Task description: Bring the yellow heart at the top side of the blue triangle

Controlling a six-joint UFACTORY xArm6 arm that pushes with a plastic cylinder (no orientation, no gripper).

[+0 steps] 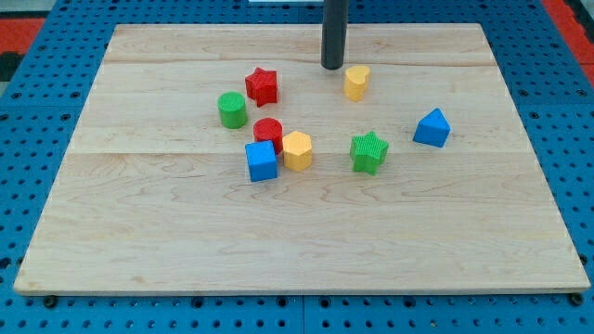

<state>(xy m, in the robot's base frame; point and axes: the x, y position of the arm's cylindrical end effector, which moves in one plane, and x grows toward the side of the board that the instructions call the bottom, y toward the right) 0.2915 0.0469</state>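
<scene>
The yellow heart point(356, 82) lies on the wooden board point(297, 232) near the view's top, right of centre. The blue triangle point(432, 128) lies to the view's right and lower, apart from the heart. My tip point(333, 67) is the lower end of a dark rod coming down from the view's top edge. It stands just left of the yellow heart and slightly above it, very close to it; I cannot tell whether they touch.
A red star point(263, 85) and a green cylinder point(232, 109) lie left of centre. A red cylinder point(268, 134), a blue cube point(262, 160) and a yellow hexagon point(297, 150) cluster together at centre. A green star point(369, 152) lies between the cluster and the blue triangle.
</scene>
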